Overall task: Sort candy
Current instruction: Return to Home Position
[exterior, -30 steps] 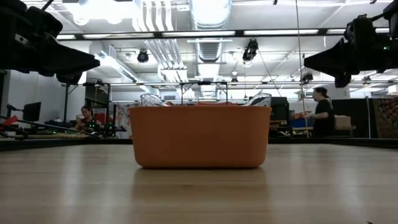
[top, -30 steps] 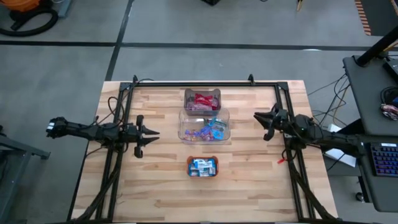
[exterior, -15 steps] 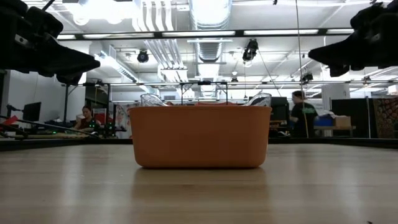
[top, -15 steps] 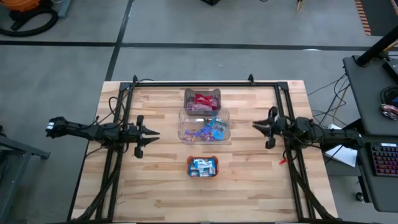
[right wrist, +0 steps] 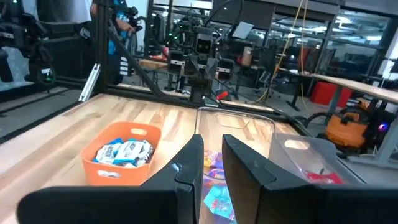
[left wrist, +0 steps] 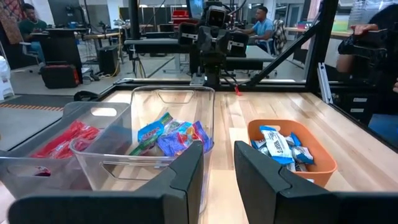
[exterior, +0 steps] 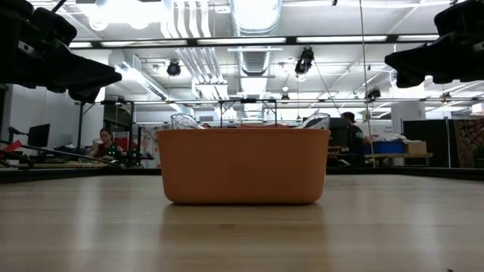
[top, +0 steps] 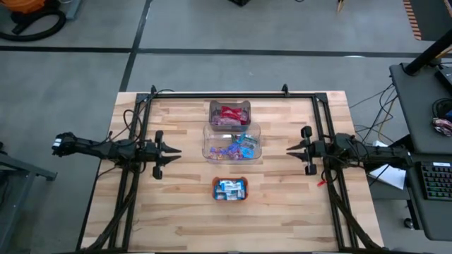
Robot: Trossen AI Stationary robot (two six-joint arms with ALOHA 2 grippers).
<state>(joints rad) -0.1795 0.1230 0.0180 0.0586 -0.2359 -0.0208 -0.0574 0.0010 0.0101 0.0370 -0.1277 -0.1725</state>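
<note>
3 containers in one row down the middle of the surface (top: 282, 212):
- dark bin (top: 211, 113) at the far end, holding red candy (top: 230, 113)
- clear bin (top: 206, 144) in the middle, holding purple and blue candy (top: 233, 147)
- orange tray (top: 215, 190) nearest, holding blue-and-white bars (top: 230, 188)

The pieces are piled up, so I can't count them per bin.

2 arms, both up off the surface. The left gripper (top: 171, 150) and right gripper (top: 292, 149) flank the clear bin, each well apart from it. Both jaws are parted by a narrow gap and hold nothing.
</note>
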